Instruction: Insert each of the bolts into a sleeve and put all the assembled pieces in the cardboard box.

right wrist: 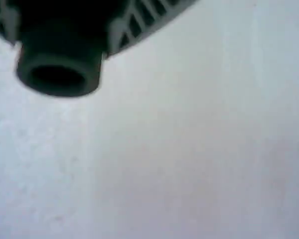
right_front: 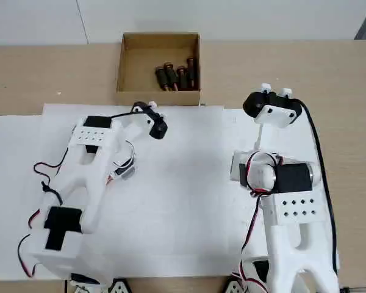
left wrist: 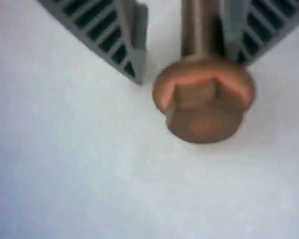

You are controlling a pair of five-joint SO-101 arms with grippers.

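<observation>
**High view.** An open brown cardboard box (right_front: 127,67) sat at the far edge of the white paper sheet (right_front: 183,183) on the wooden worktop (right_front: 36,73). About four dark assembled pieces (right_front: 175,74) lay together inside it. The left gripper (right_front: 157,124) stood just short of the box's near wall. The right gripper (right_front: 276,93) was well off to the side, with open paper between the arms.

**Left wrist view.** A copper-coloured, flanged hex-head bolt (left wrist: 204,99) had its shank between the jaws, which were spread. A gap showed on one side; the other seemed to touch. Judged rigid, smooth and prone to roll, so best taken by the shank behind the flange.

**Right wrist view.** A short black hollow cylindrical sleeve (right wrist: 57,74) appeared pinched in the jaws, its bore open over paper. Judged light and stiff; hold it mid-body and keep the bore free.
</observation>
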